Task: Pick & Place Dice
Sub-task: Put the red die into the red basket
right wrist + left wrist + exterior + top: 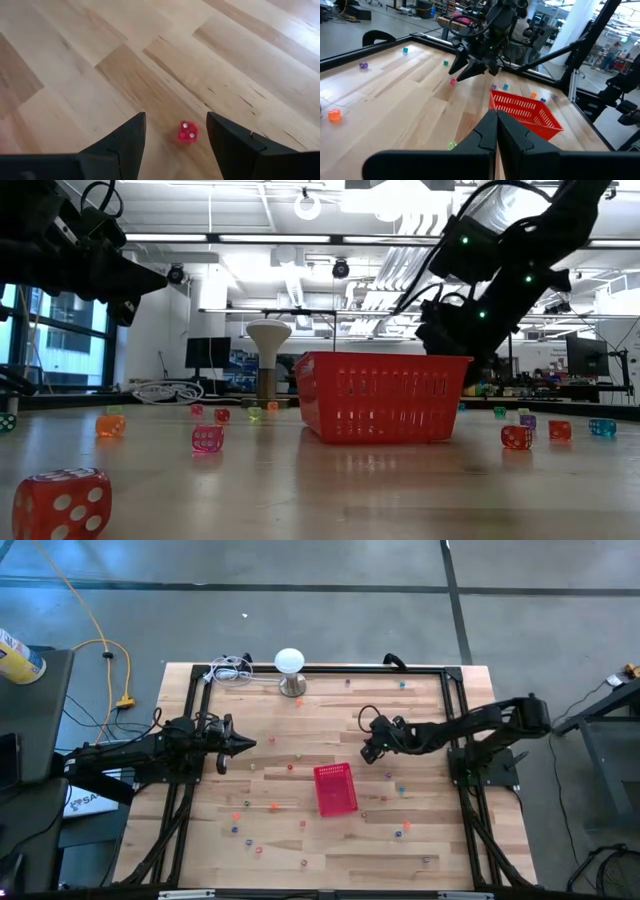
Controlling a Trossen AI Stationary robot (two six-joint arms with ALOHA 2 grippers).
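High view gives me a pale wooden table (330, 840) framed by black rails, grey floor around it, a white dome lamp (289, 668) at the far edge and a red basket (335, 788) near the middle; low view looks past it into a bright workshop with ceiling lights; small dice (290, 767) in mixed colours lie scattered across the boards; my right gripper (371, 753) hangs just beyond the basket, fingers apart, and between them on the wood I see one red die (188, 131), not gripped; my left gripper (245, 743) waits at the left side, fingers pressed together
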